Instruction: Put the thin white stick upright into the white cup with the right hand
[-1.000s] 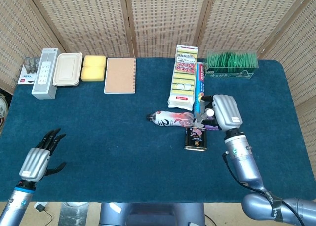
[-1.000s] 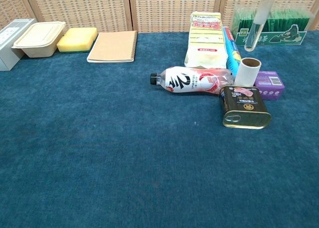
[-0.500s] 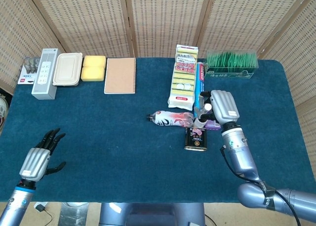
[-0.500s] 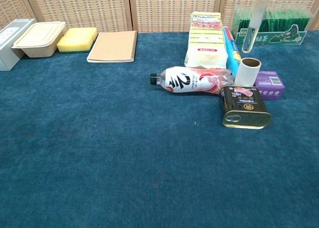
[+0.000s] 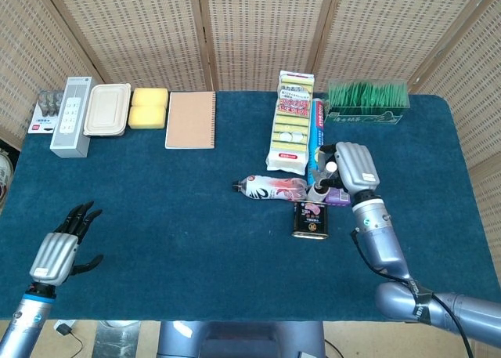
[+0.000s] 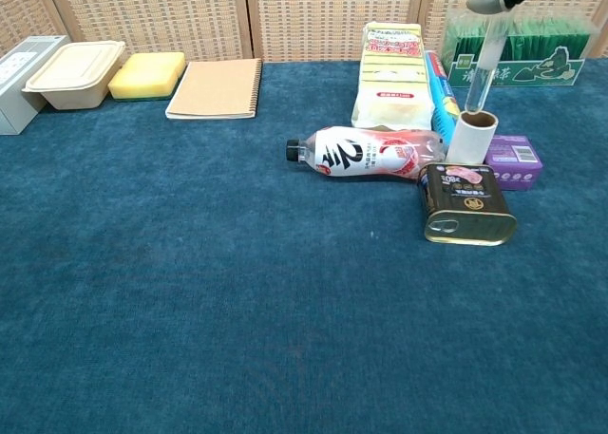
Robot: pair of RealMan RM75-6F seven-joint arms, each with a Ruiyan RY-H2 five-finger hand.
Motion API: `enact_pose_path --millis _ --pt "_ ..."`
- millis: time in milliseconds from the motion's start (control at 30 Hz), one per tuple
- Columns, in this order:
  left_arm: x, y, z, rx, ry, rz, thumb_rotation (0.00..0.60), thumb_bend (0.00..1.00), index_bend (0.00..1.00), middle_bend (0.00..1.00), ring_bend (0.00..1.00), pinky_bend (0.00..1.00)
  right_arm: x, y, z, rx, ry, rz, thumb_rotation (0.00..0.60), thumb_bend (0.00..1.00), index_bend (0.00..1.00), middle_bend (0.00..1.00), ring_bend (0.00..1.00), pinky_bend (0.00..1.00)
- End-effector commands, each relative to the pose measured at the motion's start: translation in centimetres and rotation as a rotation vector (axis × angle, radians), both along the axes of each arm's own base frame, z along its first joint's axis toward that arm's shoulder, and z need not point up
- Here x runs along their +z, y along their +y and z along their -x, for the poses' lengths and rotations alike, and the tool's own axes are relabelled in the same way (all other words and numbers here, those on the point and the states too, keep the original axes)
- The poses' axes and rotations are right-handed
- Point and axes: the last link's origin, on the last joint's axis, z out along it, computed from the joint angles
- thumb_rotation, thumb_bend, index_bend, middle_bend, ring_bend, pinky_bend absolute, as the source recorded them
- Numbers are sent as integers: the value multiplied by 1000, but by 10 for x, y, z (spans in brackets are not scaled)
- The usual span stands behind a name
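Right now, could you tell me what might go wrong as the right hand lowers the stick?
The thin white stick hangs tilted, its tip just above the white cup's rim; it could catch the rim and tip the cup. The can, bottle and purple box crowd around, so the right hand has little room.

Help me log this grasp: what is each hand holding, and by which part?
The right hand holds the thin white stick by its upper end, its lower tip just above the white cup. The left hand holds nothing.

Bright even light, soft shadows, sharp focus throughout.
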Motion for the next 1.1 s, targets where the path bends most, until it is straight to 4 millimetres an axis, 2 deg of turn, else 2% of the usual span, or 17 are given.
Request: enact_pose_path --millis 33,567,1100 --pt "0 0 0 1 1 1 599 197 96 37 30 315 -2 -1 3 -3 3 -6 600 461 794 1000 1000 1000" --pt "1 2 1 10 5 -2 600 196 96 37 30 316 -11 -6 19 -29 11 -28 600 458 794 1000 1000 1000" --pt "9 3 2 18 -5 -22 599 196 96 36 30 316 -44 -16 36 -80 60 -99 600 452 794 1000 1000 1000"
